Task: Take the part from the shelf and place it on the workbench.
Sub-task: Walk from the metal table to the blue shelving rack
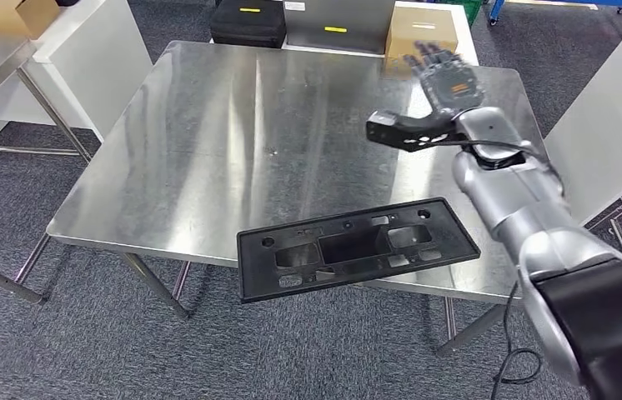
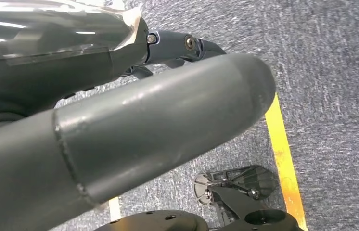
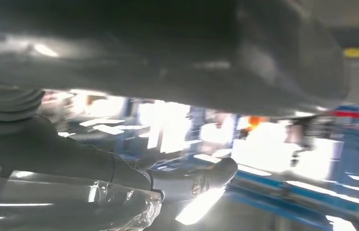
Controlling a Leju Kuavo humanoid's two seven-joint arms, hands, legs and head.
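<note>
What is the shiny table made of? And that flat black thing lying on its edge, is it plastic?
The table looks like brushed steel: silvery, streaky, with soft reflections. The flat black part is probably moulded plastic: matte, dull black, with neat cut-out holes and recesses. I cannot be sure it isn't painted metal.

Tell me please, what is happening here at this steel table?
The robot's right hand is raised above the far right part of the shiny steel workbench, with its fingers spread and nothing in it. The flat black rectangular plastic part lies at the near edge of the workbench, and its near left corner sticks out over the edge. The hand does not touch it. The left hand hangs low over the grey carpet floor; whether it is open is unclear.
</note>
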